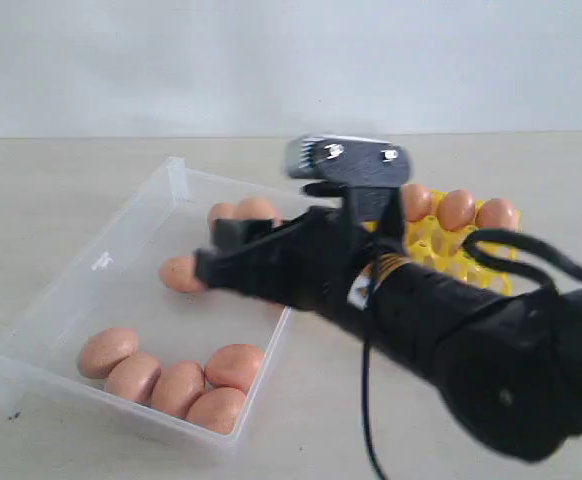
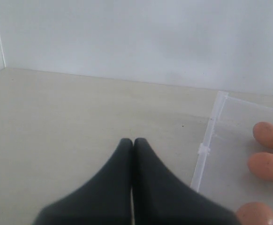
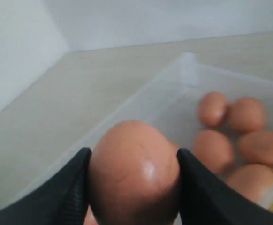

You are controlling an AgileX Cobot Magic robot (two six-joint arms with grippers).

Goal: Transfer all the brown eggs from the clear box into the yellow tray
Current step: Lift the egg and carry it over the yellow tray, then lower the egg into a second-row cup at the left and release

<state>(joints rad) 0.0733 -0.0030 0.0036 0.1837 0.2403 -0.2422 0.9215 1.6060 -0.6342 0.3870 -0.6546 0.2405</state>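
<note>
My right gripper [image 1: 203,268] reaches across the clear box [image 1: 101,262] and is shut on one brown egg [image 1: 179,273]. In the right wrist view that egg [image 3: 134,171] fills the gap between the two black fingers [image 3: 73,190]. Several more brown eggs [image 1: 176,380] lie at the box's near end, and two [image 1: 243,211] sit at its far side. The yellow tray [image 1: 439,250] is on the right behind the arm, with eggs [image 1: 458,209] in its back row. My left gripper [image 2: 132,142] is shut and empty over bare table beside the box wall [image 2: 206,149].
The right arm and its black cable [image 1: 531,255] cover much of the tray. Five eggs [image 2: 267,166] show inside the box in the left wrist view. A pale wall [image 1: 291,60] backs the beige table [image 1: 31,190].
</note>
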